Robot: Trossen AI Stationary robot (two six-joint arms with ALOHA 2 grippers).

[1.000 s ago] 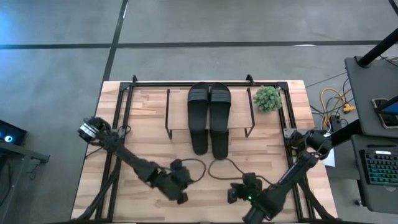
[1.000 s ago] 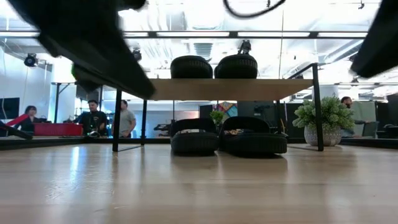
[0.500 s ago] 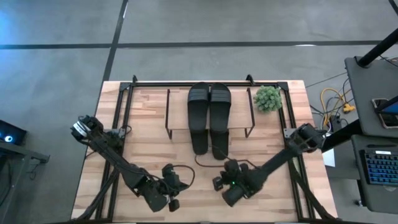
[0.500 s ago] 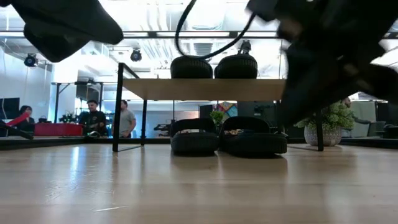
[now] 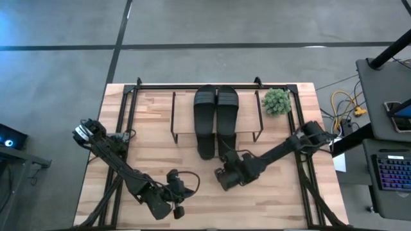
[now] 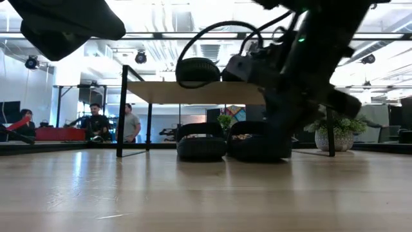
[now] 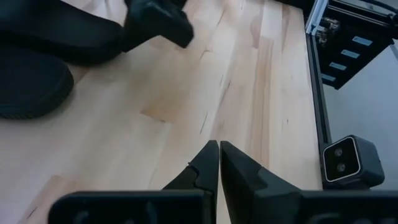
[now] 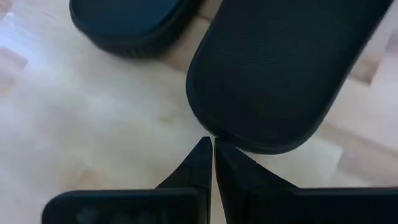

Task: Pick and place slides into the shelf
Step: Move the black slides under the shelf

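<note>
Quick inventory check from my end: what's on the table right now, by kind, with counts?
Black slides: 4 (two on top of the shelf, e.g.; two under it, e.g.)
Shelf: 1
Potted plant: 1
Grippers: 2, left and right, both shut and holding nothing
Total: 8
</note>
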